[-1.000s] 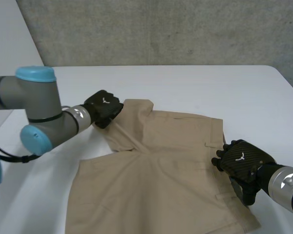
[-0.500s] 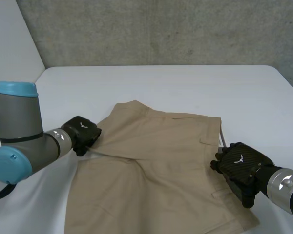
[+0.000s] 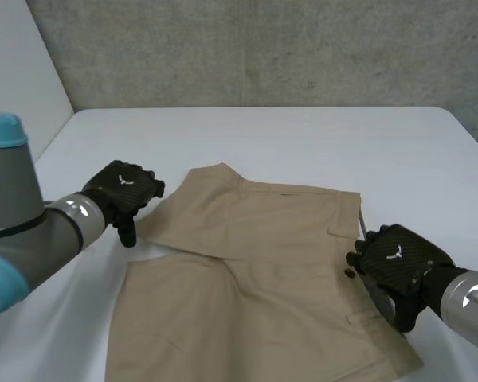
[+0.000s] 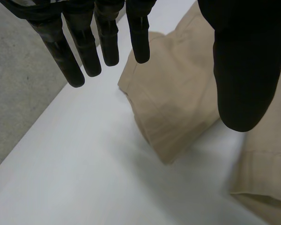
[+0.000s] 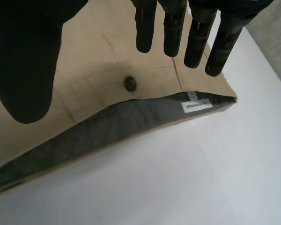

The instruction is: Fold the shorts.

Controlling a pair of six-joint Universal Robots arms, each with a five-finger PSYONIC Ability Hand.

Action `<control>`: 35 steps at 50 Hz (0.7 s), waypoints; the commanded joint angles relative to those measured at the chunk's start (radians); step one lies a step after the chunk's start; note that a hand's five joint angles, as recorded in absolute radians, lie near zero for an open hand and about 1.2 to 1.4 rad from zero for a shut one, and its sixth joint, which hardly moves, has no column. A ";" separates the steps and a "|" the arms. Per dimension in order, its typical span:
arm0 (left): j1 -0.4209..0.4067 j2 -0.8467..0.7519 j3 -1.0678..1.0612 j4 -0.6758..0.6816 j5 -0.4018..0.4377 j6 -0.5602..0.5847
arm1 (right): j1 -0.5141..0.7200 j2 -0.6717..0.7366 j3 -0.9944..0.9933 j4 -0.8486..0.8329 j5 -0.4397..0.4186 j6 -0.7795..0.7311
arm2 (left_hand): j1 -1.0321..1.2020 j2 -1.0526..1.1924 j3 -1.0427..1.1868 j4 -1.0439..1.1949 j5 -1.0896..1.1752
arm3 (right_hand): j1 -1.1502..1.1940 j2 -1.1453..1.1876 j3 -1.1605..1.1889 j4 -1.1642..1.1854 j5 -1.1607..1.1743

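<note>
You have the tan shorts (image 3: 255, 278) spread on the near half of the white table (image 3: 303, 135), with one leg beside the other. Your left hand (image 3: 121, 191) is just beside the far leg's hem, toward the table's left edge. Its fingers (image 4: 86, 47) are straight and released, grasping nothing. Your right hand (image 3: 394, 263) is over the waistband (image 5: 103, 93) at the shorts' right edge, near the button (image 5: 129, 83), and its fingers are likewise straight and loose. Bare table runs along the far edge and into both far corners.
</note>
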 commanded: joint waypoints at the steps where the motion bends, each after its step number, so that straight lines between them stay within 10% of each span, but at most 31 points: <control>1: -0.001 0.202 -0.191 0.002 0.009 -0.075 | -0.008 -0.049 0.051 0.138 -0.097 -0.016 | -0.005 0.011 0.004 0.012 0.013 | 0.066 -0.001 0.043 0.033 0.035; 35: -0.001 0.329 -0.337 0.058 0.061 -0.258 | -0.269 -0.068 0.290 0.091 -0.355 -0.252 | -0.002 0.014 0.007 0.015 0.016 | 0.289 0.222 0.267 0.256 0.258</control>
